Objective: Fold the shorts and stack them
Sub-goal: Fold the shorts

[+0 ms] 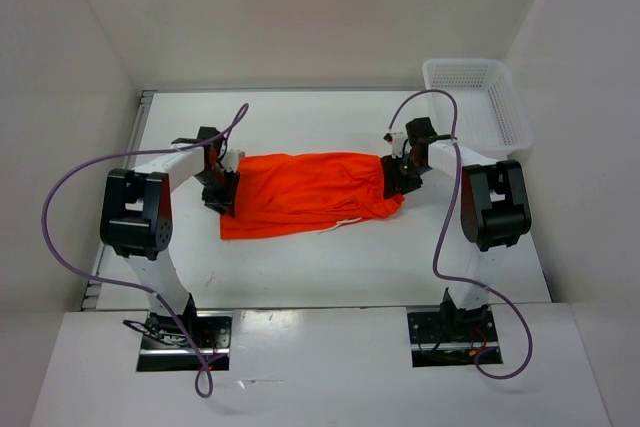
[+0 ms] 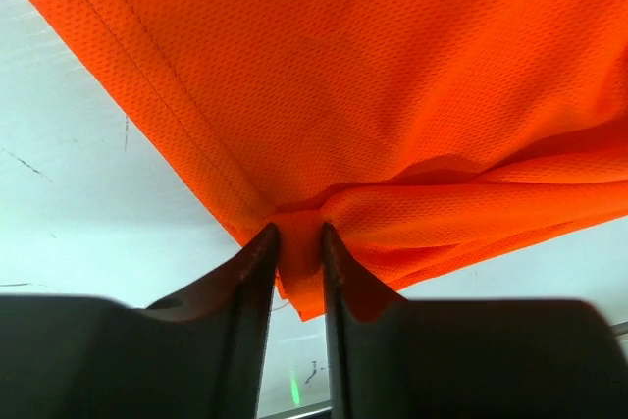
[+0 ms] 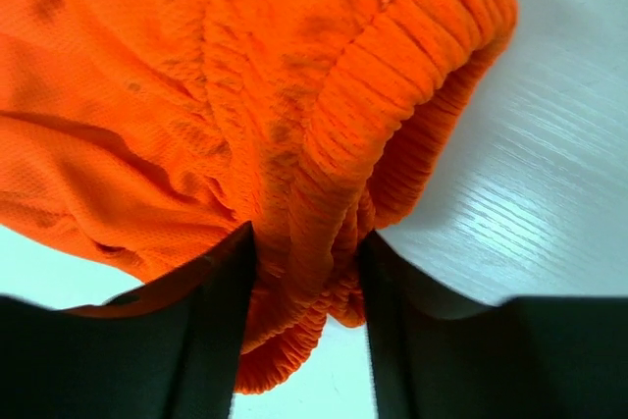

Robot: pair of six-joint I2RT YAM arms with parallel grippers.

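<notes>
The orange shorts [image 1: 305,194] lie stretched across the middle of the white table, folded into a long band, with the white drawstring [image 1: 345,222] trailing at the near edge. My left gripper [image 1: 220,193] is closing on the leg hem at the left end; the left wrist view shows the thin fabric [image 2: 392,95] between that gripper's fingers. My right gripper [image 1: 393,179] is closing on the gathered elastic waistband [image 3: 392,76] at the right end, bunched inside the gripper [image 3: 306,242].
A white plastic mesh basket [image 1: 478,102] stands at the back right corner. White walls close in the table on the left, back and right. Purple cables loop above both arms.
</notes>
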